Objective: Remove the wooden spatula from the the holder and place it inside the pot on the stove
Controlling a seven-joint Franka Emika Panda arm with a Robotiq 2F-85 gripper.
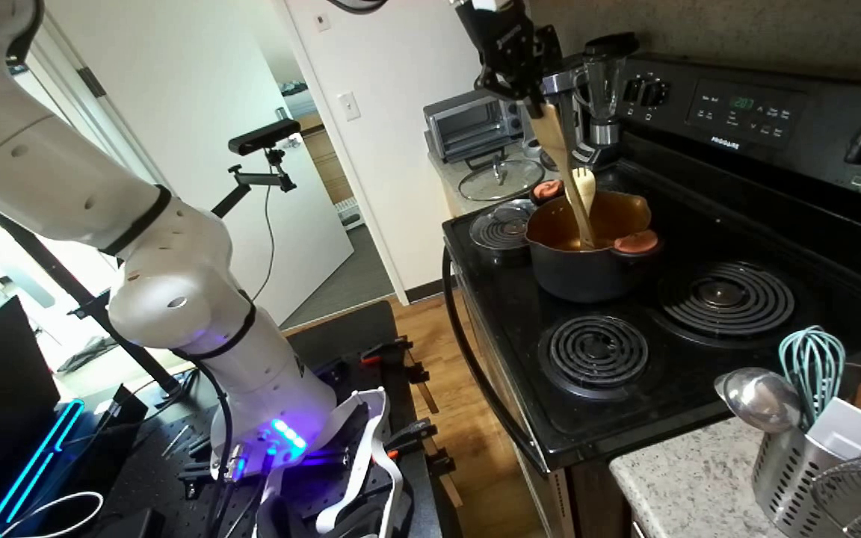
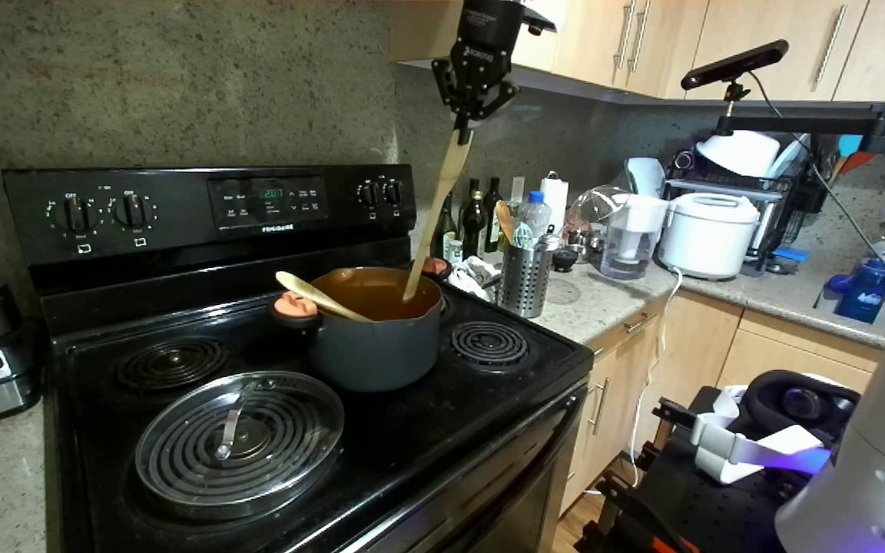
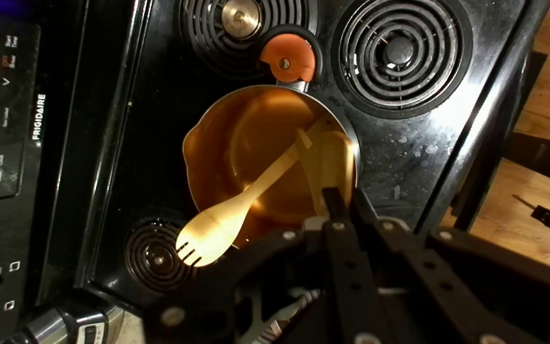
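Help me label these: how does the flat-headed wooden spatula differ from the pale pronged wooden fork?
The wooden spatula has a broad flat head; the wooden fork ends in prongs. The spatula is pinched in the black gripper; the fork leans on the rim of the round grey pot. The spatula stands steeper than the fork. Both handles point down into the pot.

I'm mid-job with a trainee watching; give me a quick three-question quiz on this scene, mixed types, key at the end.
1. Multiple choice: which part of the wooden spatula does the hand grip?
A) the handle's tip
B) the broad head
C) the handle's middle

2. True or false: the forked utensil has its handle inside the pot.

3. Fill in the blank: the teal ____ stands in the perforated metal holder.

Key: 1 B; 2 true; 3 whisk.
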